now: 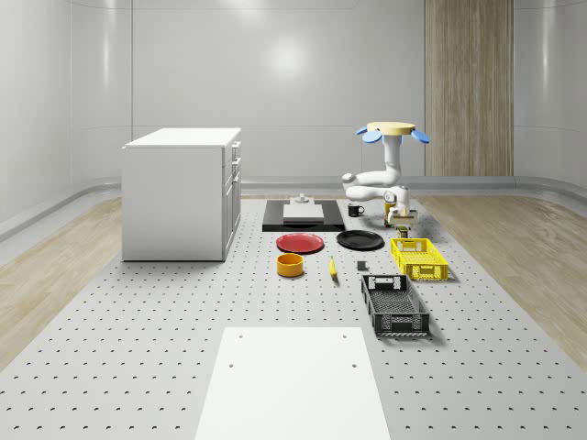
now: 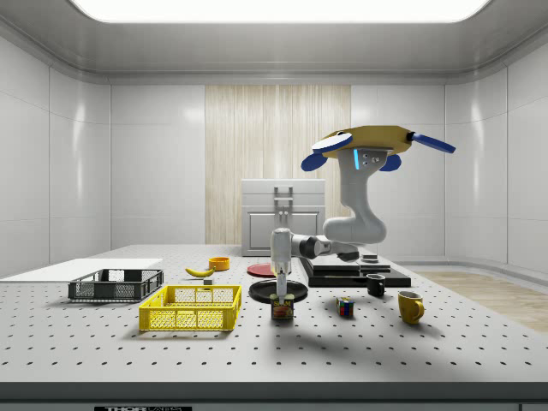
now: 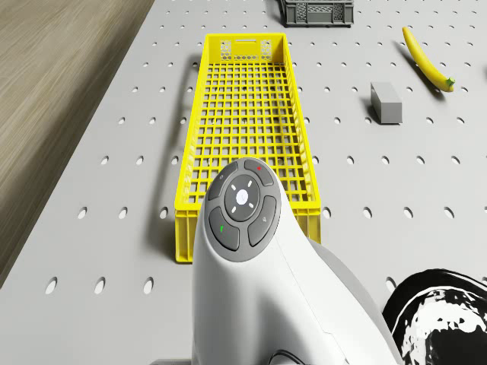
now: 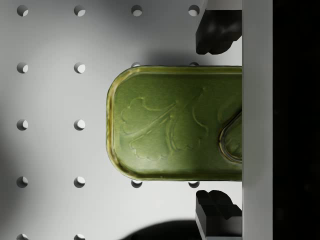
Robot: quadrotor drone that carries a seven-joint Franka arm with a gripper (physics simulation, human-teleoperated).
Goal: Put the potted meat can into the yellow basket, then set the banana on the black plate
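In the wrist view the potted meat can stands on the perforated desk, its green lid cut off at one edge, and the claw's dark fingertips flank its two long sides with slivers of desk showing between, so the claw is apart. Just beyond, the yellow basket sits beside the can, its near end hidden behind the arm in the drone view. Farther off lie the banana and the black plate, while the drone hovers above the desk's far side near the can.
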